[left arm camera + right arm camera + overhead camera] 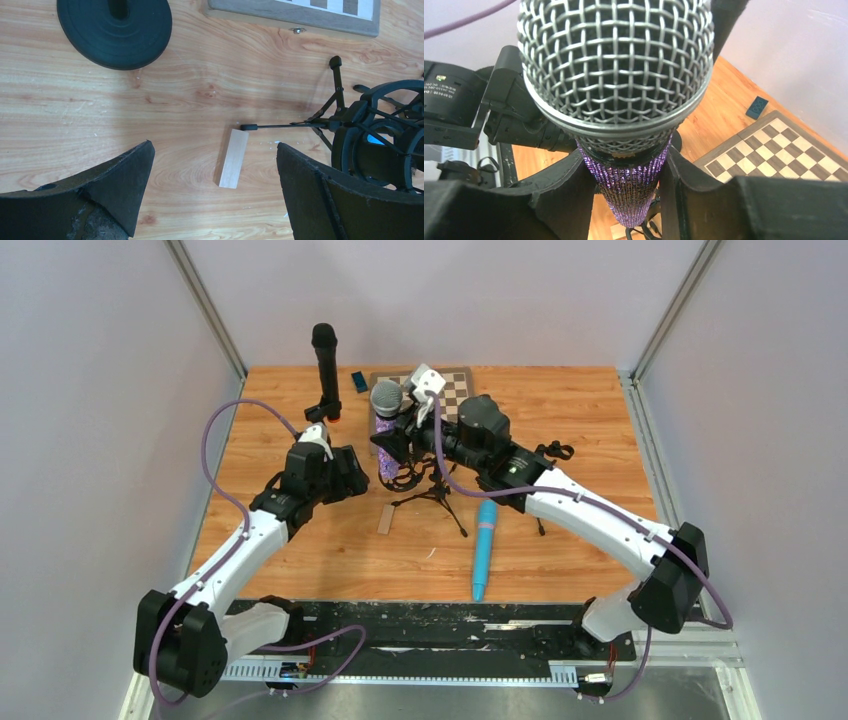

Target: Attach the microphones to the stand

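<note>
The purple microphone (pixel 386 435) with a silver grille (pixel 616 65) stands upright in my right gripper (pixel 396 447), which is shut on its glittery body (pixel 631 185) just above the black shock-mount tripod stand (pixel 432 496). The long black microphone (pixel 324 368) stands upright, orange end down, on a round-based stand (pixel 115 30) at the back left. The light blue microphone (pixel 484 548) lies on the table in front of the tripod. My left gripper (pixel 345 476) is open and empty, left of the tripod; its view shows the shock mount (pixel 380 147) to its right.
A small wooden block (pixel 386 520) lies by a tripod leg, also in the left wrist view (pixel 234 157). A chessboard (pixel 455 383) and a small dark blue object (pixel 358 381) lie at the back. Grey walls close in the table's left, right and back.
</note>
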Motion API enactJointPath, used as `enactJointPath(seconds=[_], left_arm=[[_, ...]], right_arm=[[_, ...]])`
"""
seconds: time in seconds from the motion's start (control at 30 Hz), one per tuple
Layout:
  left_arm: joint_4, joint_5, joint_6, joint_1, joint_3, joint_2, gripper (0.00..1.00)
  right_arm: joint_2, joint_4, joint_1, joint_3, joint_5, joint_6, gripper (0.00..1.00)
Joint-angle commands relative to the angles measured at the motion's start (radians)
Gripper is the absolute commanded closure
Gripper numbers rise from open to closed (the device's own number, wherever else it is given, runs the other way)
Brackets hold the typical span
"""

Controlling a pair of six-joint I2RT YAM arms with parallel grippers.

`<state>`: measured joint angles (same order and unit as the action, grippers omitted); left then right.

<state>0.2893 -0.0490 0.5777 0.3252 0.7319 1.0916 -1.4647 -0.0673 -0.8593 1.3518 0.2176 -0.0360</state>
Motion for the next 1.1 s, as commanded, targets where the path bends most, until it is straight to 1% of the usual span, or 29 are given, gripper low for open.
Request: enactJointPath(seconds=[0.0,0.13,0.3,0.47,1.07], left_arm=[[-0.034,0.0,0.004,-0.004,-0.002,-0.006,0.0],[-0.027,-0.002,0.001,-0.005,0.001,-0.001,0.0],[-0.02,-0.008,-0.005,-0.005,0.003,-0.005,0.0],[-0.017,-0.012,-0.005,-0.005,0.003,-0.01,0.0],[-0.02,-0.016,-0.011,-0.005,0.006,0.006,0.0]], right_arm=[[-0.025,-0.004,-0.046,0.093,-0.071,0.167,1.0],[-0.061,0.041,-0.061,0.132,-0.096,0.217,1.0],[-0.089,0.042,-0.069,0.14,-0.12,0.26,1.0],[-0.107,0.042,-0.07,0.146,-0.125,0.267,1.0],[-0.094,0.042,-0.071,0.107,-0.18,0.278,1.0]])
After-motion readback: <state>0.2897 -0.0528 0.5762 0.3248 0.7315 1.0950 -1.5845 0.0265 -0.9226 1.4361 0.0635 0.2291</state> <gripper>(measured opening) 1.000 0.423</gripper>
